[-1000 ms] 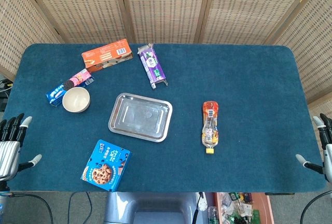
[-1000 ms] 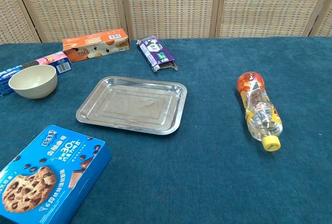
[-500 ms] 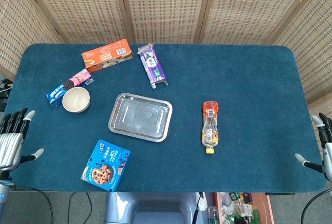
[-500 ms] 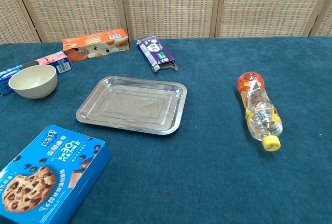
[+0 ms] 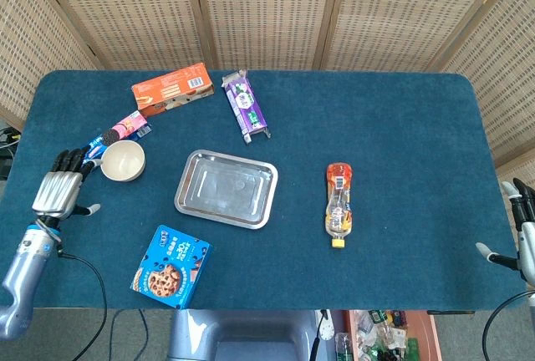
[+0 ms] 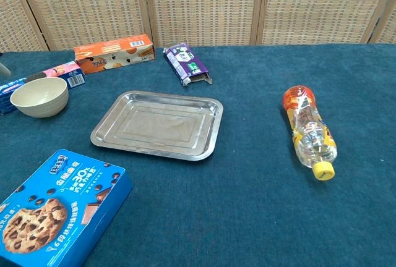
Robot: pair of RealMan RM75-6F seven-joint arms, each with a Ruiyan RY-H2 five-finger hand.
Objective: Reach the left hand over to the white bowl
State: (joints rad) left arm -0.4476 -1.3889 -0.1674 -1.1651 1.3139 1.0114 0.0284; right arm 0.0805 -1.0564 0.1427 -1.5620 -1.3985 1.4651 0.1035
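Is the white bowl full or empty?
Empty. The bowl stands upright, and only its bare cream inside shows in both views.

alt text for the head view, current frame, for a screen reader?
Overhead view of a blue table: the robot's left hand, fingers apart, is just left of the white bowl, not touching it. A metal tray sits mid-table, a bottle lies to its right, and snack boxes surround the bowl. The right hand sits at the frame's right edge.

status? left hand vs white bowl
Left hand open, just left of white bowl, not touching. Right hand open at table edge. Nothing between hand and bowl.
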